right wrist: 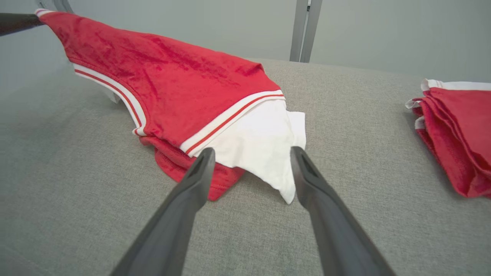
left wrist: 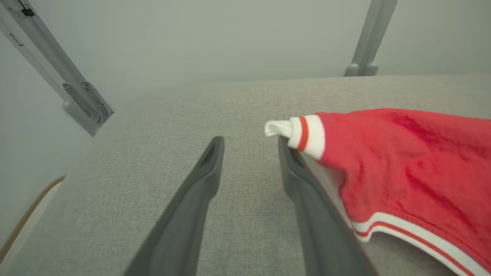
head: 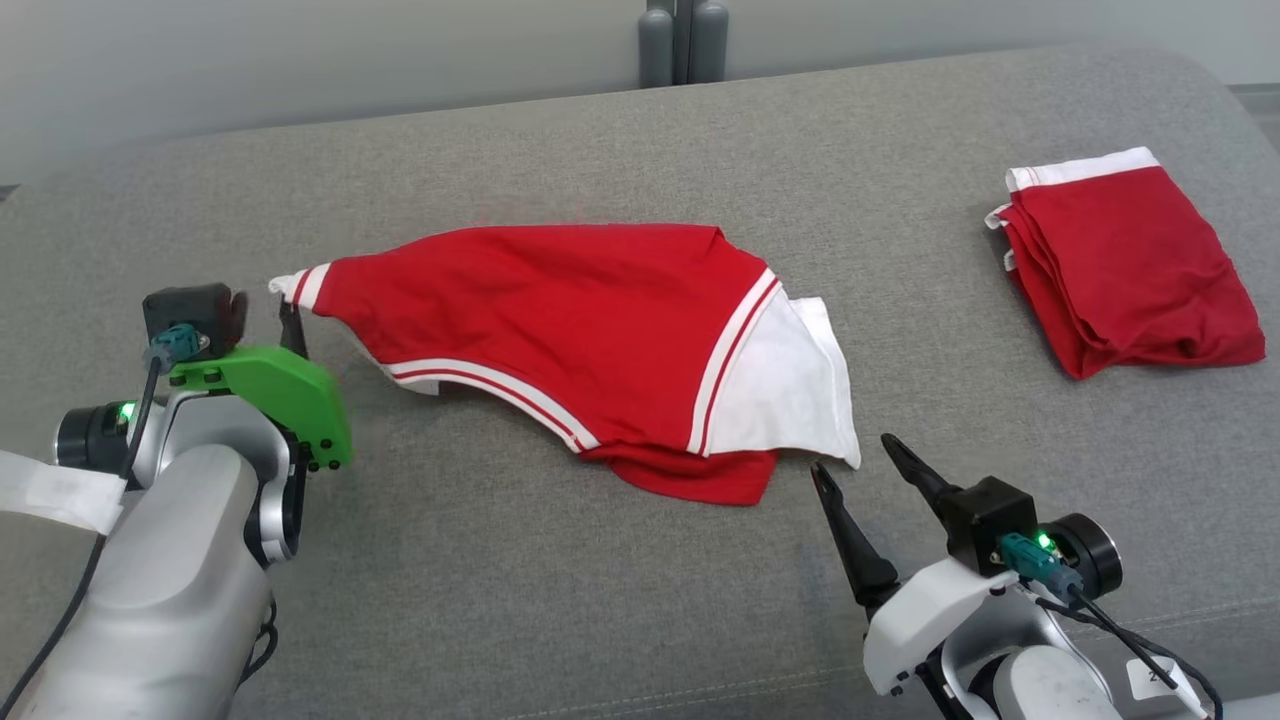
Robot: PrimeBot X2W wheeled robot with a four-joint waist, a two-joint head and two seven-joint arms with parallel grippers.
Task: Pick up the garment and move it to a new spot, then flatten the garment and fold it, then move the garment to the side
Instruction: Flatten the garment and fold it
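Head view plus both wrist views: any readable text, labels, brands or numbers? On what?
No legible text in any view.
White tag, lower right of the head view: a dark mark, too small to read.
White tape on the left forearm: no print visible.
Spread garment and folded garment: no print or label visible.

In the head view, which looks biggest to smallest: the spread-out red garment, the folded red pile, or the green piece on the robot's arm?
1. spread-out red garment
2. folded red pile
3. green piece, smallest even though it sits nearer the camera
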